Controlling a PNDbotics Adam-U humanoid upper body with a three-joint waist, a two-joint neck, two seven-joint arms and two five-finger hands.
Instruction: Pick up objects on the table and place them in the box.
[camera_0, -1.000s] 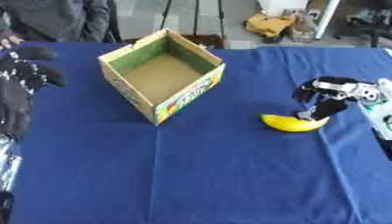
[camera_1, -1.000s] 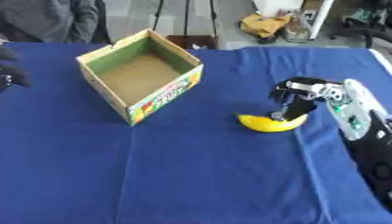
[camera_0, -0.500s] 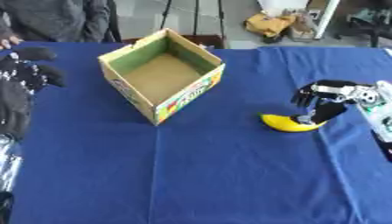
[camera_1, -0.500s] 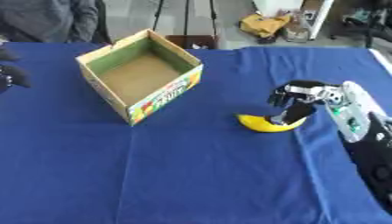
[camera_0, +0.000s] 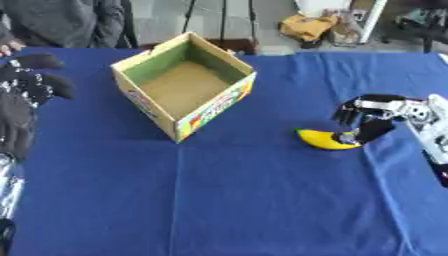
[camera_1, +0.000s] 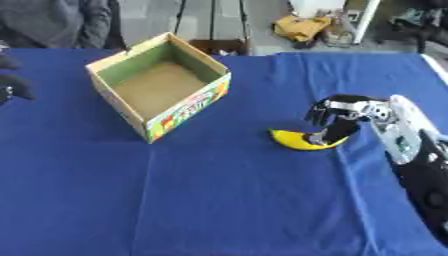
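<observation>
Simply curved yellow banana (camera_0: 325, 140)

The box (camera_0: 184, 91) stands on the table (camera_0: 227, 200), left of centre and toward the far side, its opening upward. The banana (camera_0: 325, 140) lies on the table to the right of the box, well apart from it and nearer the front. The right hand (camera_0: 372, 116) is at the banana's right end, fingers down over it. The left hand (camera_0: 24, 95) is at the left edge, left of the box.
</observation>
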